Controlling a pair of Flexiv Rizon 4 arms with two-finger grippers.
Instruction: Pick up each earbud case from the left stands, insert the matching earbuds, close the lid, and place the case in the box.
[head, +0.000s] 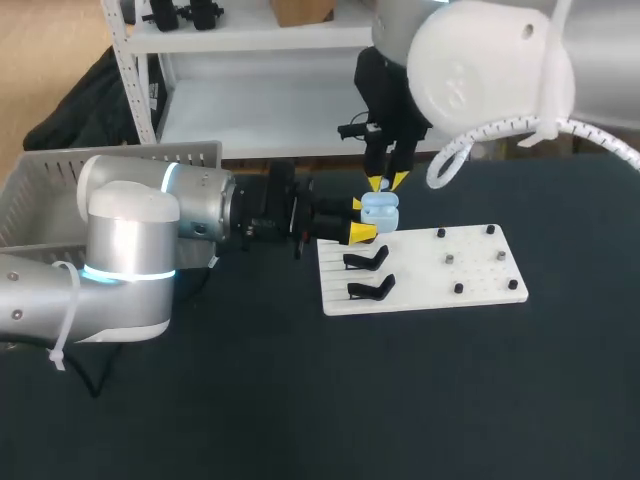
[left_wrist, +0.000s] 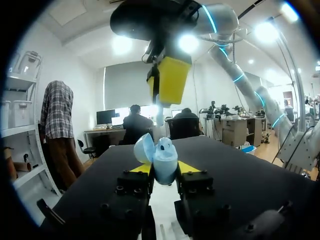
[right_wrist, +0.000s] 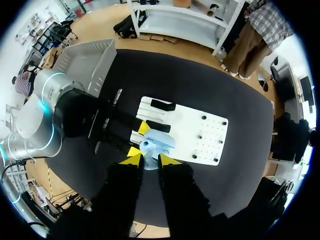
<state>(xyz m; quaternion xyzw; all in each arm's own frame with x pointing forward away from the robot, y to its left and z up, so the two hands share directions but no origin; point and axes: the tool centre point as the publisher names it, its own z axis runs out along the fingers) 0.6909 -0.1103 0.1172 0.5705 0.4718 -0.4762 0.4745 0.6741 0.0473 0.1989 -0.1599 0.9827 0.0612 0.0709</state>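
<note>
A pale blue earbud case (head: 380, 210) is held above the white board's (head: 480, 275) left end, my left gripper (head: 356, 220) shut on its sides. From the left wrist view the case (left_wrist: 165, 161) sits between my yellow tips with its lid (left_wrist: 143, 148) swung open. My right gripper (head: 387, 182) hangs straight above it, fingers pointing down. In the right wrist view its tips (right_wrist: 150, 161) pinch a small pale earbud (right_wrist: 149, 163) just over the case (right_wrist: 159, 141). Two black stands (head: 366, 260) on the board are bare.
A grey perforated box (head: 60, 175) stands at the table's far left, behind my left arm. The white board carries several small black pegs (head: 450, 259) on its right half. Dark tabletop (head: 400, 400) stretches in front of the board.
</note>
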